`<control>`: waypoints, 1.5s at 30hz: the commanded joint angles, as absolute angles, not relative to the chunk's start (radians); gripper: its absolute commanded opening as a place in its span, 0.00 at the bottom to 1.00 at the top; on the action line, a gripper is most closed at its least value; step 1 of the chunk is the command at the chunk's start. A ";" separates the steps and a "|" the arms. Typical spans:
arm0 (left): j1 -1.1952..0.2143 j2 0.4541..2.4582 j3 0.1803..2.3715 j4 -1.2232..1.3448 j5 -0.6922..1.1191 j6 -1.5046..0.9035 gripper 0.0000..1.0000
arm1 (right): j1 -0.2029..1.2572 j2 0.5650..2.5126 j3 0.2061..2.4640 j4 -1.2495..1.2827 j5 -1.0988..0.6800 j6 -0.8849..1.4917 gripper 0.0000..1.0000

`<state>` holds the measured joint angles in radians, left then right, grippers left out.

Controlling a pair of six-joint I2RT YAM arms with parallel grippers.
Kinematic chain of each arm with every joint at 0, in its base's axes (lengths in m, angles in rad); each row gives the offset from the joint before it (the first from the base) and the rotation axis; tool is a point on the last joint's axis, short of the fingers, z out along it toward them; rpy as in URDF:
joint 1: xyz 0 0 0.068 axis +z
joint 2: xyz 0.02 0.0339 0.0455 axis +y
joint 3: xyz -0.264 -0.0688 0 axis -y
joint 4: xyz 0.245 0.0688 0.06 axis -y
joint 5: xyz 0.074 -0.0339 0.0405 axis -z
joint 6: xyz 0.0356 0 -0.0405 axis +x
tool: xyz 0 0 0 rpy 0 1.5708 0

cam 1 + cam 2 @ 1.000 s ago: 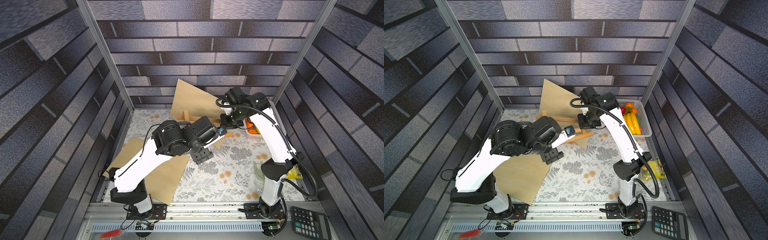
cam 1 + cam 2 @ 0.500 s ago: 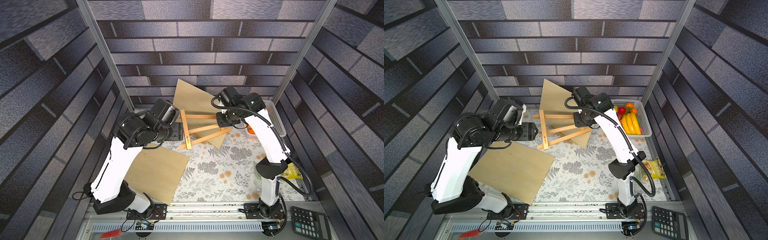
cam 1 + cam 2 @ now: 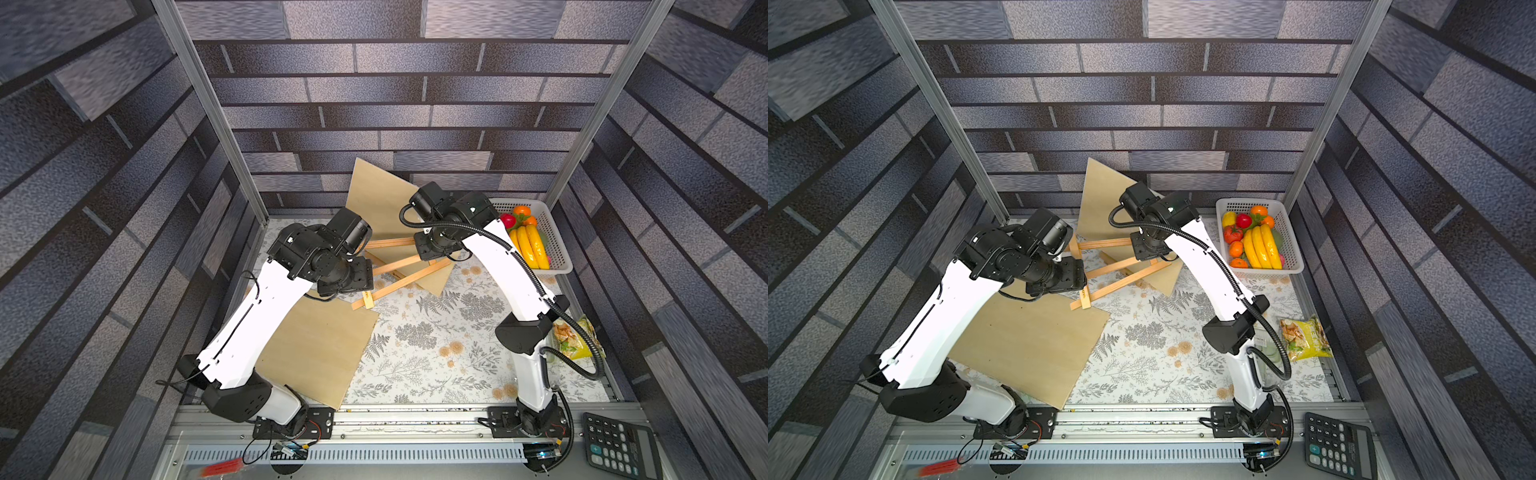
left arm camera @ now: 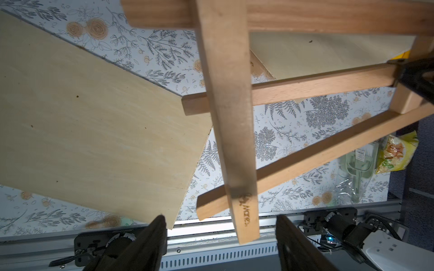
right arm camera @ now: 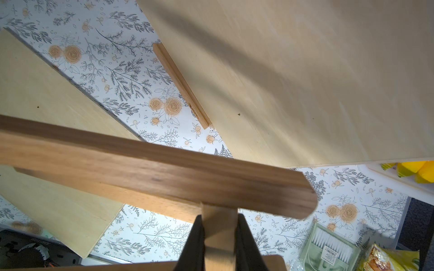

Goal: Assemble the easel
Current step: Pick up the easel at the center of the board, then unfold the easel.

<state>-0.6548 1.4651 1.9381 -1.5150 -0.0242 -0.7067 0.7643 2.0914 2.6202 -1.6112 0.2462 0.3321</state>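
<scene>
Over far middle of floral mat — right gripper clamped on easel strut; left gripper spread wide, crossbar end between jaws — ungripped.

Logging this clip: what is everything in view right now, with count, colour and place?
easel: one, light wood, between the arms over the mat
plywood boards: two, pale tan; one flat near left, one by the back wall
loose strip: one, wood, on the mat along the back board's edge
mat: one, white floral, covering the table
basket: one, white, far right
fruit: several, yellow, red, orange, in the basket
snack bag: one, yellow, right edge
brush set: one, pale green, wrapped, beside the snack bag
calculator: one, black, near right corner
red item: one, blurred, near left rail
left claw: open, at the easel's crossbar end
right claw: shut on the easel
</scene>
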 commanded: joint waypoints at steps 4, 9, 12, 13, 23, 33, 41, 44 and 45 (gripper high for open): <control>-0.635 1.363 1.800 -1.437 0.026 -0.774 0.86 | 0.789 2.096 2.672 -1.730 0.232 0.354 0.00; -0.609 1.380 1.675 -1.385 0.006 -0.776 0.76 | 0.833 2.095 2.675 -1.717 0.243 0.341 0.00; -0.586 1.395 1.652 -1.348 0.004 -0.763 0.69 | 0.867 2.101 2.675 -1.709 0.261 0.325 0.00; -0.580 1.400 1.656 -1.341 0.006 -0.759 0.67 | 0.875 2.105 2.674 -1.706 0.263 0.323 0.00; -0.492 1.373 1.592 -1.338 0.111 -0.744 0.13 | 0.896 2.116 2.666 -1.670 0.199 0.316 0.13; -0.265 1.287 1.488 -1.350 0.399 -0.737 0.00 | 0.835 1.892 2.643 -1.533 0.060 0.352 1.00; 0.037 1.201 1.350 -1.132 0.692 -0.882 0.00 | 0.732 1.449 1.942 -1.118 -0.281 0.511 0.91; 0.089 1.176 1.314 -0.999 0.753 -0.984 0.00 | 0.730 1.366 1.638 -0.811 -0.477 0.702 0.61; 0.096 1.165 1.305 -0.947 0.770 -1.025 0.00 | 0.731 1.353 1.540 -0.666 -0.542 0.794 0.50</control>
<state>0.0753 1.2091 1.3186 -1.1461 0.6170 -0.9062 0.7269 1.2976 1.7267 -1.0336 -0.2943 0.5594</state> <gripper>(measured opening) 0.226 0.568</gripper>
